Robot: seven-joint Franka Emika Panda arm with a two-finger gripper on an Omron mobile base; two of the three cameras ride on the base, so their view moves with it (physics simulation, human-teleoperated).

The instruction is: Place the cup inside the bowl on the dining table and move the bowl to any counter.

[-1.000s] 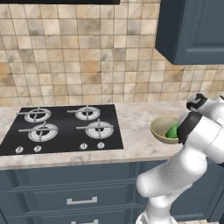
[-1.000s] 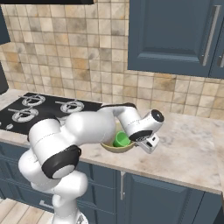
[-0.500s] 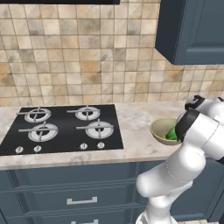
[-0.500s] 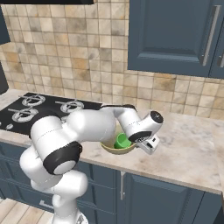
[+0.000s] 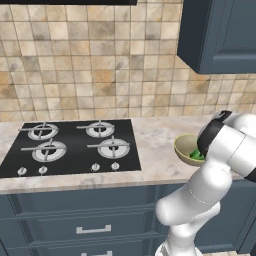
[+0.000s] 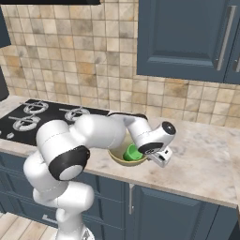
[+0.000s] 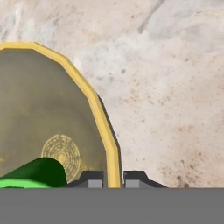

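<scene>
Tiled wall and dark blue cupboards back the marbled tabletop (image 6: 201, 159), where the bowl (image 6: 123, 159) sits to the right of the black hob (image 5: 70, 147), seemingly resting on the stone, with the green cup (image 6: 132, 153) inside it. Seen from the hand, the fingers (image 7: 113, 179) are pinched on the bowl's yellow rim, one tip inside and one outside, so the bowl's body lies to one side of the grip. Letting go should only need the fingers to spread and lift straight off that rim.
</scene>
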